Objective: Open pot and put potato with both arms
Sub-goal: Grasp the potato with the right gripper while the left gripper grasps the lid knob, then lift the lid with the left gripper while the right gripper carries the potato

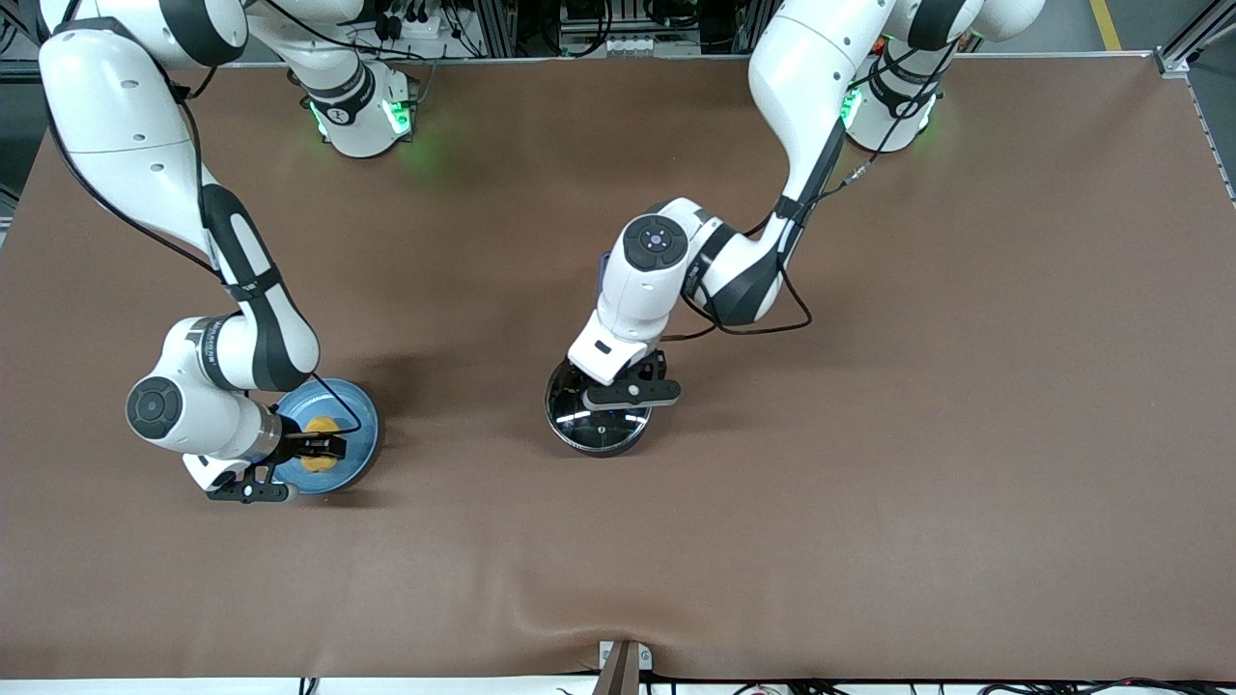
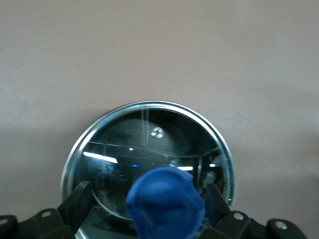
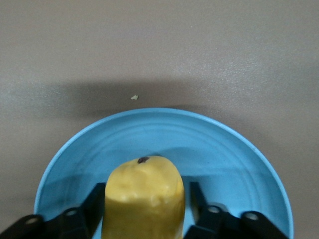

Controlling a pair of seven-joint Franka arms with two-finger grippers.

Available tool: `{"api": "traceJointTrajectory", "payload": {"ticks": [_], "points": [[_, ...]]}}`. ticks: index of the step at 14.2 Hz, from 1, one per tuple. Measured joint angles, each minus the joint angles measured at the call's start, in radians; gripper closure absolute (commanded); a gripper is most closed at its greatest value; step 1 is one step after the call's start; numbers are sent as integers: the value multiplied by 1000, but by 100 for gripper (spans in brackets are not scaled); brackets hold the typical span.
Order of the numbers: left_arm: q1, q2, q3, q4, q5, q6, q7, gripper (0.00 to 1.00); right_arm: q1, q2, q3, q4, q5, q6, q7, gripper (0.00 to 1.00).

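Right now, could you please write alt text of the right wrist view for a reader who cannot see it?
A yellow potato sits between the fingers of the right gripper, which stand at its two sides. It lies on a light-blue plate on the brown table.
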Motion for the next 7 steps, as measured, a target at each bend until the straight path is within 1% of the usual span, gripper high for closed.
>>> {"api": "traceJointTrajectory", "payload": {"ticks": [4,7], "points": [[-10,4,1,12,0,3,-16,0,2,-4,6,11,0,-17,18,70],[-15,28,2,13,0,22,-16,0,4,-30,39,35,0,-72,85,70]]}}
